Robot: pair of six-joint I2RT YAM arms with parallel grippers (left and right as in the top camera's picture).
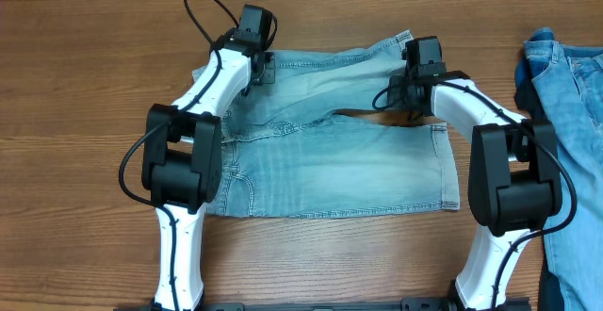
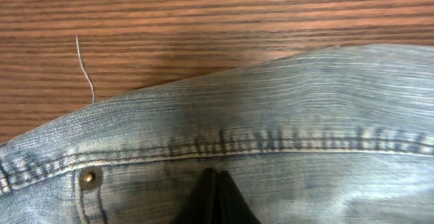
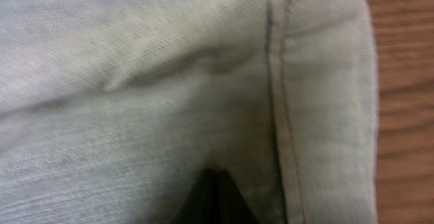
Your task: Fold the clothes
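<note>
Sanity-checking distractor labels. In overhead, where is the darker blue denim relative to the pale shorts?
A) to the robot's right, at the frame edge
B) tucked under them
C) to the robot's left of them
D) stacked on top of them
A: the darker blue denim lies at the right edge of the overhead view, apart from the pale shorts, with bare table showing between them.
</note>
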